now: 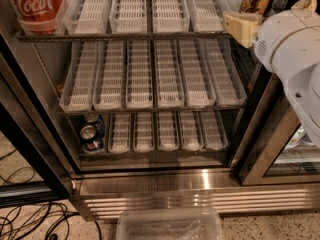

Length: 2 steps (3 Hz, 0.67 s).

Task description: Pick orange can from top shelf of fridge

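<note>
We are reading only "Coca" in white script on the red can [35, 4], well to the left of our gripper [250, 20], which is hovering at the right end of the top shelf [125, 35].

The floor [265, 228] is pale speckled stone. Black cables [30, 223] lie tangled on it at the near left, and 1 clear plastic tub [170, 225] sits on it at the near middle. The light is warm and dim. The gripper [243, 26] hangs at the far upper right.
</note>
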Each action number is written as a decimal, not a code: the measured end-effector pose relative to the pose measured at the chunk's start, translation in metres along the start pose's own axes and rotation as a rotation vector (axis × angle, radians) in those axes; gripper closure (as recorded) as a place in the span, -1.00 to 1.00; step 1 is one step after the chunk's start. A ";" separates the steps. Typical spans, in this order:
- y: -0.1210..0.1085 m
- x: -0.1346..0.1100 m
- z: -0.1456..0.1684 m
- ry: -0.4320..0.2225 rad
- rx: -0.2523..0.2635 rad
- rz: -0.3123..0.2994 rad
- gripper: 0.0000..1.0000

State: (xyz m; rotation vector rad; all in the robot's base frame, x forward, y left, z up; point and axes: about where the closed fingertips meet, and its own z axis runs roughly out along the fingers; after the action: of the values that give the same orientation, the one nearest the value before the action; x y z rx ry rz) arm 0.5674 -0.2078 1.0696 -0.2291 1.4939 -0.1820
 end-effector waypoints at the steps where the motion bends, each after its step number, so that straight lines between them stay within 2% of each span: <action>1: 0.001 -0.001 -0.004 0.000 0.000 0.000 -0.58; 2: 0.019 -0.021 -0.008 -0.027 -0.025 0.008 -0.72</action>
State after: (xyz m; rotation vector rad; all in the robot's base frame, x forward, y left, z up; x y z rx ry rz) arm 0.5574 -0.1842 1.0839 -0.2445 1.4702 -0.1533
